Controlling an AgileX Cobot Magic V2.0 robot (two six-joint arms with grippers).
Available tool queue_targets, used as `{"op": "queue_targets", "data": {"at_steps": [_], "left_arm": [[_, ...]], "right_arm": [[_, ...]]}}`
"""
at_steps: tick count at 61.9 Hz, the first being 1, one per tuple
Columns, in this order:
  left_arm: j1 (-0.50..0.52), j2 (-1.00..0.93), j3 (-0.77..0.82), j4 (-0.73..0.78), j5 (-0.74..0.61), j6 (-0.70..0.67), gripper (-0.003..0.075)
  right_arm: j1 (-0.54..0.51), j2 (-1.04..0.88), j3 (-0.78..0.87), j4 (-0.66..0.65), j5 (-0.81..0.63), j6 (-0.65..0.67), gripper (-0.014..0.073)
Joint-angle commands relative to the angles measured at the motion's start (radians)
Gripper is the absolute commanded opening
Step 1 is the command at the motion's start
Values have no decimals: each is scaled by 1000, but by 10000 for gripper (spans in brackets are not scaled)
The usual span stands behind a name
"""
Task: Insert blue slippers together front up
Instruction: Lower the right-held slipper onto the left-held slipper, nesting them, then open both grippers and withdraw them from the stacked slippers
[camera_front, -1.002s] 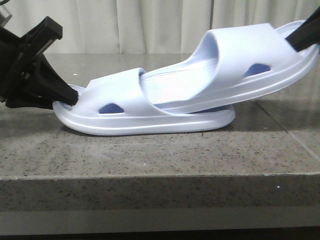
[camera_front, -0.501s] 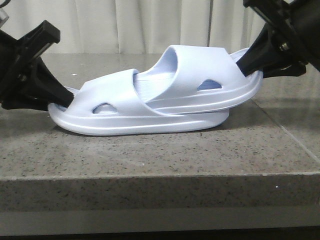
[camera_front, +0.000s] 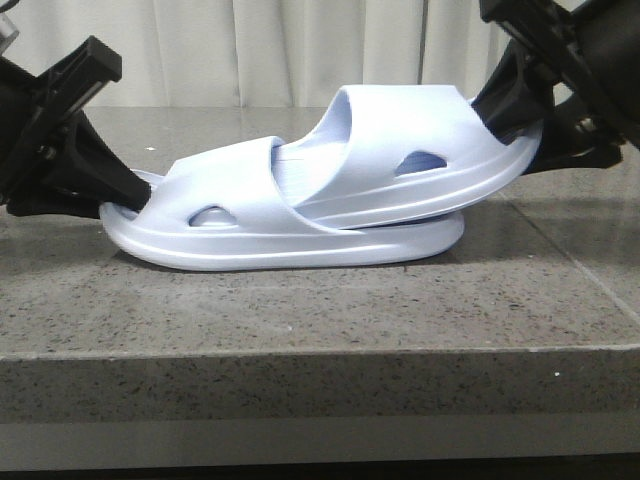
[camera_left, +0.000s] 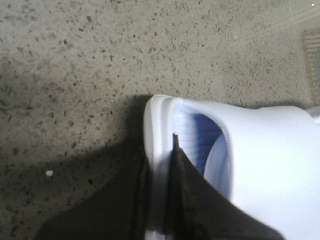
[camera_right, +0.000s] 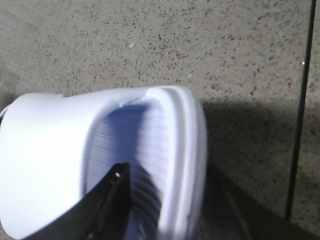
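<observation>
Writing or branding is seen on neither slipper. The lower slipper (camera_front: 300, 235) lies flat on the stone table (camera_front: 320, 310), set back from the table's front edge. The upper slipper (camera_front: 420, 165) is slid into it under the strap, its rear tilted upward. The left gripper (camera_left: 159, 195) is clamped on the lower slipper's end rim; the right gripper (camera_right: 165, 200) is open around the upper slipper's rim.

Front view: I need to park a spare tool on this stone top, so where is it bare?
Bare stone runs along the near edge of the table, in front of the lower slipper. It is crowded at both ends: the left hand grips its toe, the right hand is open around the upper slipper.
</observation>
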Motion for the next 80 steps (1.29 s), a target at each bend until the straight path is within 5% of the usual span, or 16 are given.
{"op": "queue_targets", "data": {"at_steps": [1, 28, 68, 80], "left_arm": [[-5, -26, -27, -33, 39, 2, -20], [33, -22, -80, -37, 8, 2, -20], [47, 63, -182, 4, -23, -5, -18], [47, 63, -196, 20, -19, -5, 179]], "right_arm": [[-48, -65, -24, -38, 59, -6, 405], [-465, -258, -24, -107, 245, -9, 406], [-470, -274, -22, -107, 283, -10, 406], [-470, -274, -21, -107, 288, -13, 406]]}}
